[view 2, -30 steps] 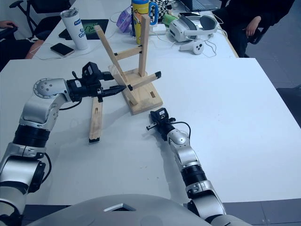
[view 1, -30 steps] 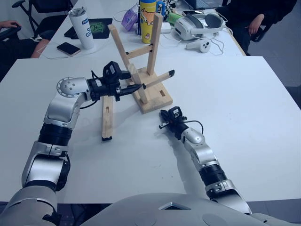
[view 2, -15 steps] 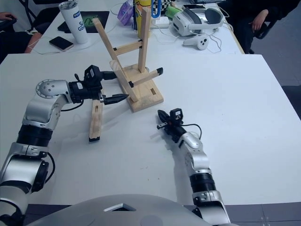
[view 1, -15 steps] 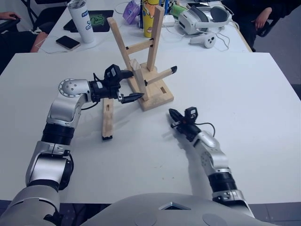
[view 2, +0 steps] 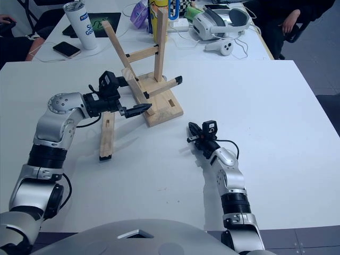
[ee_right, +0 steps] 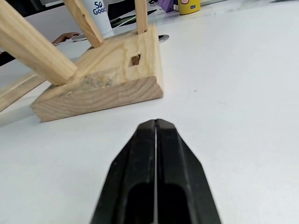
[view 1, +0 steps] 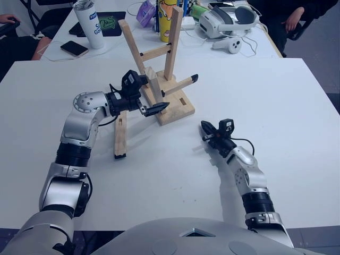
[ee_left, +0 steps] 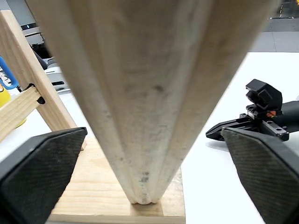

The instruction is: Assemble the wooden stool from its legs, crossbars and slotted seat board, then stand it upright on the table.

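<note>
On the bench (view 1: 276, 95), the left jaws are spread around a leg (view 1: 153, 81) set in the seat board (view 1: 180, 109); the right jaws are closed near that board (wood judged stiff, light; best gripped low)

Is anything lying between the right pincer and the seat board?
Nothing visible does. Only bare table lies between the shut right pincer and the near edge of the seat board.
</note>
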Motion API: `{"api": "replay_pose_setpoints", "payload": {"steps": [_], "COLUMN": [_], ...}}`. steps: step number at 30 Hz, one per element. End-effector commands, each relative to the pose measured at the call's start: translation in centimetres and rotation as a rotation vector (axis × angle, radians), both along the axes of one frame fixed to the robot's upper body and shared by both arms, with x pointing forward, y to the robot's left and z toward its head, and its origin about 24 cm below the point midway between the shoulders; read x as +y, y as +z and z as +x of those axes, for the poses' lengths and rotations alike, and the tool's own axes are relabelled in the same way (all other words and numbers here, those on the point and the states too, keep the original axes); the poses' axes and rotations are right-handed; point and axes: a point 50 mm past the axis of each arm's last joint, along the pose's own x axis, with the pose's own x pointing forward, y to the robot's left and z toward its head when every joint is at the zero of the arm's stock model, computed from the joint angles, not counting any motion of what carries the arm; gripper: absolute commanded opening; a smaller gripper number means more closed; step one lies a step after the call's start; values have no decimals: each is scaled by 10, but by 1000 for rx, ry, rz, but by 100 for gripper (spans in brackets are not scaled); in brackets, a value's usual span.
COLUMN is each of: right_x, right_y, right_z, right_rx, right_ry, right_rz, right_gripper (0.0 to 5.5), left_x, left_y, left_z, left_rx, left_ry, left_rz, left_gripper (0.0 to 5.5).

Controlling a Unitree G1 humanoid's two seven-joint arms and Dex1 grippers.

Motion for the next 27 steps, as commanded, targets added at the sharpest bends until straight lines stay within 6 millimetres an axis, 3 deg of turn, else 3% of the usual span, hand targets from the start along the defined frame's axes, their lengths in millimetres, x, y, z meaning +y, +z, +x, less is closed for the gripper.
{"api": "replay_pose_setpoints", "payload": {"steps": [1,21,27], "right_x": [3,5,-4], "right_y": [-11,-14,2], "right_z": [-3,-2,-8], "right_rx": [51,38,-44], "right_ry": [11,30,49], "right_rz": [-37,-53,76], "right_gripper": [0,0,0], "left_x": [4,3,8], "left_y": [5,13,15], "left_z": [2,-4,-7], "left_rx": [-19,-48,-53], "left_ry": [8,-83,-179], "left_rz": [-3,-46,-4], "left_gripper": [478,212,209]}}
